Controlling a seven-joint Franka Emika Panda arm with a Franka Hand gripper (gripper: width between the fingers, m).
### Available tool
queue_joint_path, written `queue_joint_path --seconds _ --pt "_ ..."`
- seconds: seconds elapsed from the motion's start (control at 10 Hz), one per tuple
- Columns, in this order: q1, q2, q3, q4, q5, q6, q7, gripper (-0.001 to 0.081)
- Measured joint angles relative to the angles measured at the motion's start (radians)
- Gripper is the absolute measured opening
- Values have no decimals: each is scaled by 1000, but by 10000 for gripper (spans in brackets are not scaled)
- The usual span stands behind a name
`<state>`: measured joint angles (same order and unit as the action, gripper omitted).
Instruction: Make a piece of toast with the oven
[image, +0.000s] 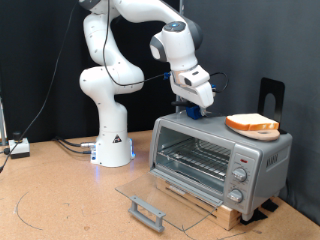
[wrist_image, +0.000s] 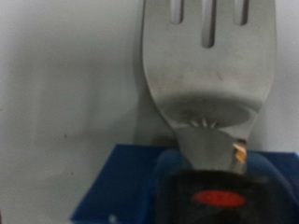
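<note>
The silver-grey oven (image: 262, 158) stands at the exterior view's right, its glass door (image: 160, 192) folded down flat, with the wire rack (image: 195, 157) showing inside. The piece of toast (image: 252, 123) lies on a round pale board (image: 268, 136) on the oven's top, right of centre. My gripper (image: 190, 110) hangs over the top's left end, open around a blue-handled tool. In the wrist view this is a slotted metal spatula (wrist_image: 210, 65) pointing away from the hand over a pale surface. The toast is not in the wrist view.
The oven rests on a wooden base (image: 215, 207). Its knobs (image: 240, 176) are on the right panel. A black stand (image: 272, 95) rises behind the oven. The arm's white base (image: 112, 145) and cables (image: 20, 148) are at the exterior view's left.
</note>
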<state>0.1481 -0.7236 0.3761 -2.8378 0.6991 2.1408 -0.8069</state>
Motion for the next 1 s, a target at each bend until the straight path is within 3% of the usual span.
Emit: queue_joint_path --seconds 0.3,0.4,0.5,0.6,0.7,1.0 --pt "-2 10 4 1 2 9 2 807" --pt "-1 10 4 2 2 10 2 717" --pt "-2 10 4 2 2 10 2 717" --pt "-2 10 4 3 2 11 2 522" --pt "-2 10 4 3 3 11 2 398" --pt "-2 8 2 5 10 17 1 399"
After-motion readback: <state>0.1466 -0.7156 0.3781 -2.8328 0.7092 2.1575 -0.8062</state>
